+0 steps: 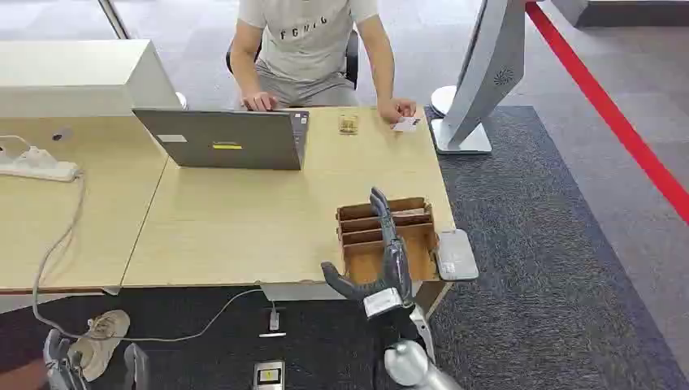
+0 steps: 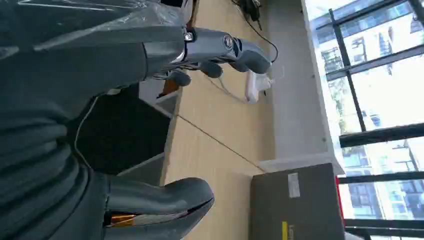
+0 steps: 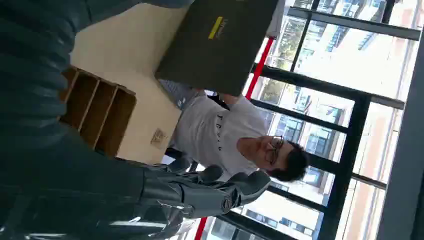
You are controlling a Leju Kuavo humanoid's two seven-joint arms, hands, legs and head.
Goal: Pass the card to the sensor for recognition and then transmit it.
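A white card point(image 1: 406, 123) lies at the table's far edge under the fingers of a seated person point(image 1: 309, 41). My right hand point(image 1: 382, 264) is raised in front of the brown cardboard divider box point(image 1: 386, 236), fingers stretched up, thumb out to the side, nothing in it. The right wrist view shows its straight fingers point(image 3: 215, 187) empty beside the box point(image 3: 100, 107). A flat grey pad point(image 1: 457, 254) lies at the table's near right corner, next to the box. My left hand point(image 1: 61, 366) is held up before the table's near edge; its fingers point(image 2: 225, 47) and thumb point(image 2: 165, 200) are apart and empty.
A grey laptop point(image 1: 223, 138) stands open between the person and me. A small tan item point(image 1: 348, 123) lies near the card. A white power strip point(image 1: 36, 166) with a cable sits on the left table. A white kiosk stand point(image 1: 479, 73) rises at the right.
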